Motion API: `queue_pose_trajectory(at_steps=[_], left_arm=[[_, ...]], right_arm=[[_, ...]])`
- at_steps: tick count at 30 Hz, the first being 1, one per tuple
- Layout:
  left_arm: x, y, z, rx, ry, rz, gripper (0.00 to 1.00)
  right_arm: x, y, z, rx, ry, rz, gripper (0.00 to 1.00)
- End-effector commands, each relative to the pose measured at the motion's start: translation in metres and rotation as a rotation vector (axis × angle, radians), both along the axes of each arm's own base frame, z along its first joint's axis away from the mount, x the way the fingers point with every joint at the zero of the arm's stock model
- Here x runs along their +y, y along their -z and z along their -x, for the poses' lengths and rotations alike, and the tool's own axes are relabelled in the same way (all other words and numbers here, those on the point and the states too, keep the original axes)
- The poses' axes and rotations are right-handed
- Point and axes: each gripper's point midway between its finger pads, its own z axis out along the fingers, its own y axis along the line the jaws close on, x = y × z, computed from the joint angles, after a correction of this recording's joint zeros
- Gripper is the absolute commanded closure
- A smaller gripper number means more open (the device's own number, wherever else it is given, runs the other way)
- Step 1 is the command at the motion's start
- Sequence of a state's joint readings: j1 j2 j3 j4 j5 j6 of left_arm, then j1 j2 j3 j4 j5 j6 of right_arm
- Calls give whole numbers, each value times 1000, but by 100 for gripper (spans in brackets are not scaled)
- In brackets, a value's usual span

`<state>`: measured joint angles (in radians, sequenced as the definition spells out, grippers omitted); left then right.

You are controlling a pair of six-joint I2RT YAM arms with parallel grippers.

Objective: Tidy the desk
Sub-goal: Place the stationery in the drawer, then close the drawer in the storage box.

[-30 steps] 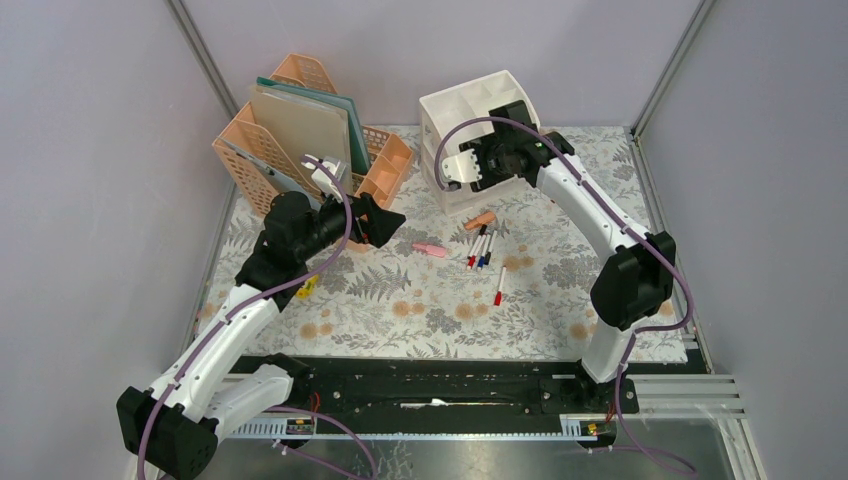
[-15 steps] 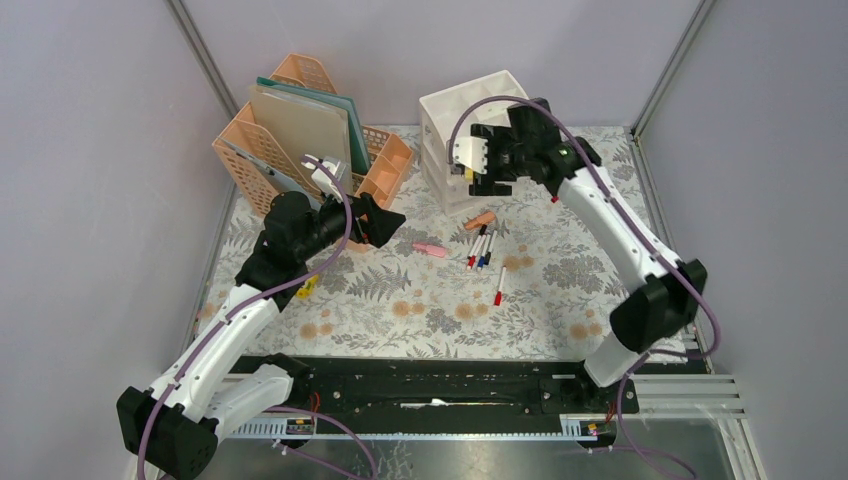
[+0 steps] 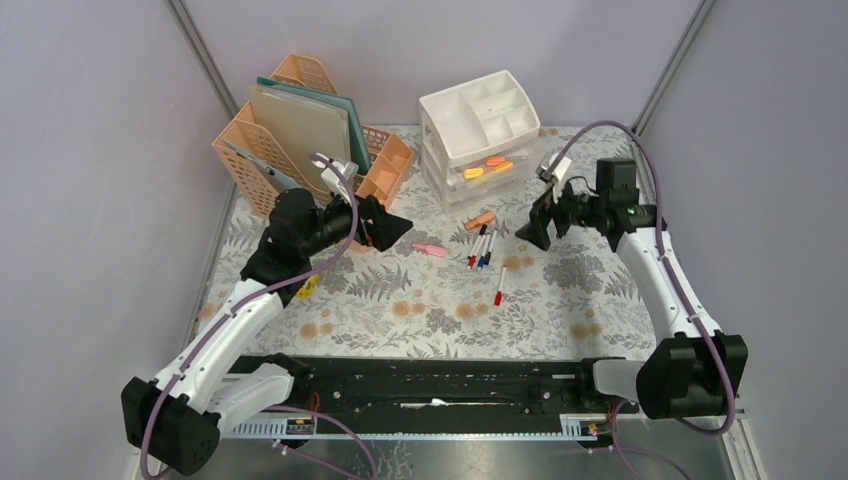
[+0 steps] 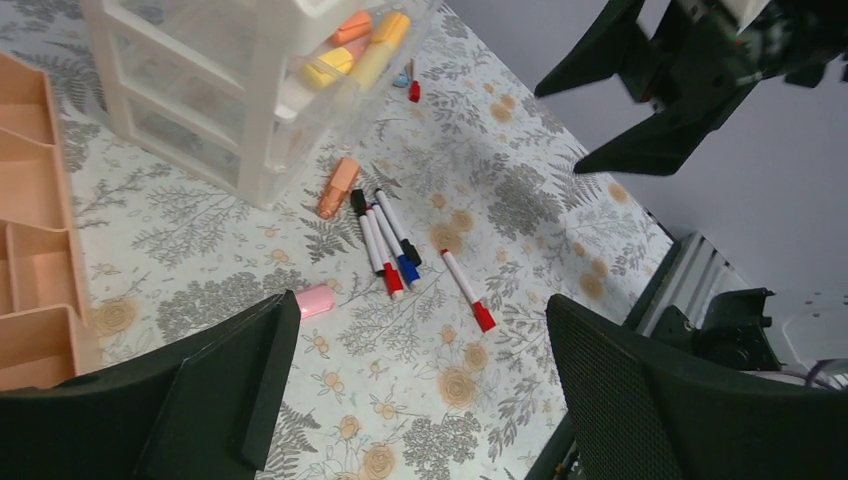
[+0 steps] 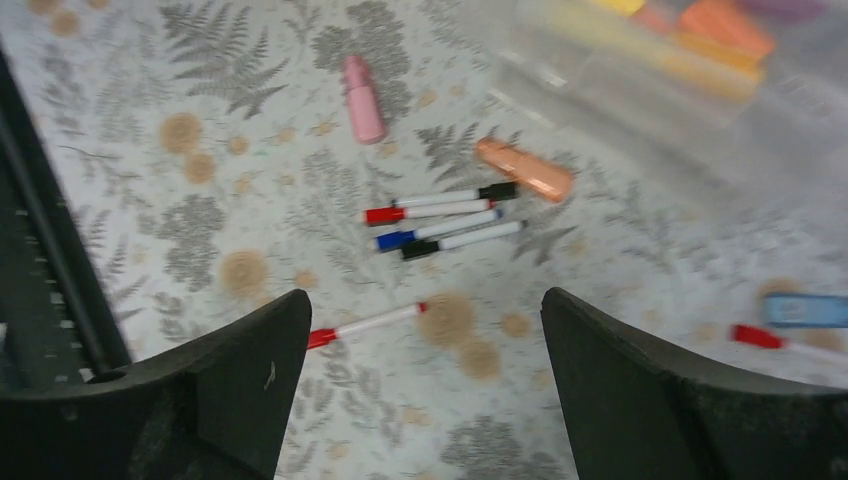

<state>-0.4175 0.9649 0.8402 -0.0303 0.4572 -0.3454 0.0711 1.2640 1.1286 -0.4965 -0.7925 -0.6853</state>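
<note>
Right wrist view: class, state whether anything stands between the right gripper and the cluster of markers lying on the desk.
Nothing visible does. The right gripper hangs open above the desk, and the cluster of markers shows unobstructed between its fingers. The orange highlighter lies beside the markers on their far side, not in the path.

No text, label, brand, number or sign can be read in any view. The large rectangular worktop [image 3: 400, 310] under its pale cloth carries only a print of grey fern leaves and orange-tan flowers, with no letters. The white-barrelled marker pens [image 4: 383, 255] lying on it are too small and blurred for any print on them to be made out.
</note>
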Motion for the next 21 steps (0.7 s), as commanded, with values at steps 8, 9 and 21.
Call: queue_pose_trajectory(at_steps=[8, 9, 21], left_arm=[[-35, -11, 13, 49, 134, 141, 1], [-41, -9, 14, 49, 138, 141, 1], [-135, -3, 13, -144, 220, -126, 1]], right_arm=[[-16, 2, 15, 169, 88, -292, 6], [-21, 2, 13, 171, 104, -296, 6], [-50, 4, 5, 158, 215, -288, 3]])
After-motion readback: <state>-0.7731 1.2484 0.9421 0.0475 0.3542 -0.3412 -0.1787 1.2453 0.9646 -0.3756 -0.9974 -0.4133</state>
